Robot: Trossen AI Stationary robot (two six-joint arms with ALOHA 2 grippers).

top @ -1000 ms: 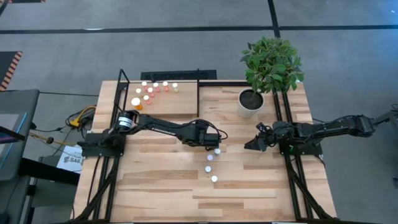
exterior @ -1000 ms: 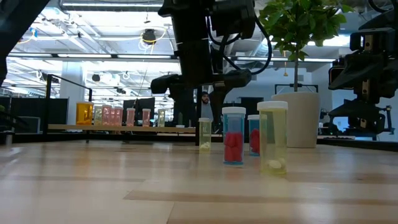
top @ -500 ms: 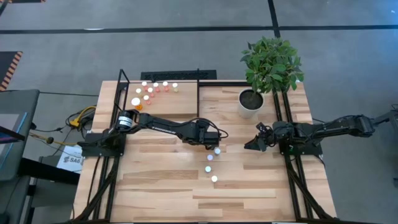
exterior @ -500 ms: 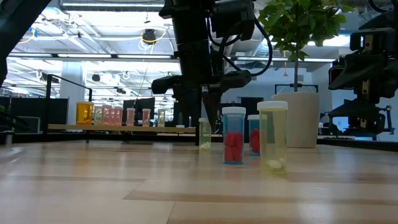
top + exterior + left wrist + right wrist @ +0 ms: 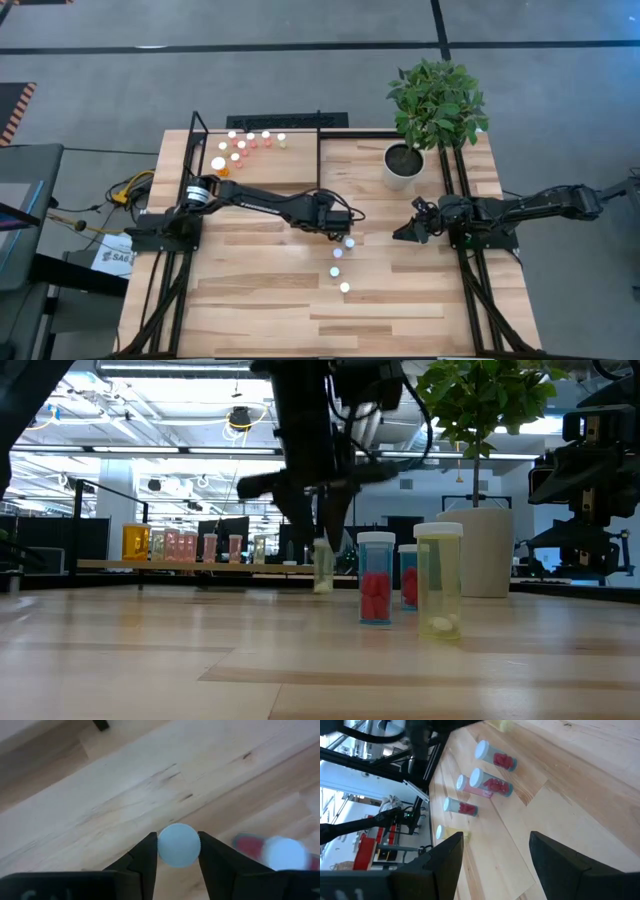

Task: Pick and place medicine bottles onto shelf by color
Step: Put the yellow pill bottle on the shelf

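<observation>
My left gripper [image 5: 337, 226] is near the table's middle, shut on a small white-capped bottle with pale yellowish contents [image 5: 322, 567]. Several more white-capped bottles [image 5: 338, 262] stand on their bases in a short row just nearer. In the low view these show as two red-filled ones [image 5: 376, 578] and a yellowish one [image 5: 438, 580]. The shelf [image 5: 262, 165] at the far left carries several bottles [image 5: 240, 148]. My right gripper [image 5: 400, 232] is open and empty, low over the table at the right. My left gripper pinches the bottle at its round white cap [image 5: 179, 845], one finger [image 5: 147, 855] on each side. The fingers come from above, pointing down. The bottle hangs upright below them, its base [image 5: 322, 589] just off the table.
A potted plant in a white pot [image 5: 402, 167] stands at the far right. The shelf's black rods [image 5: 319, 135] rise at its corners. My right wrist view shows the standing bottles [image 5: 490, 782] ahead of my right gripper [image 5: 496, 840]. Bare wood lies near the front edge [image 5: 300, 320].
My left gripper has closed on the pale yellow bottle. It has then raised it a little off the table and shifted it slightly toward the table's left. The other bottles have stayed in place.
</observation>
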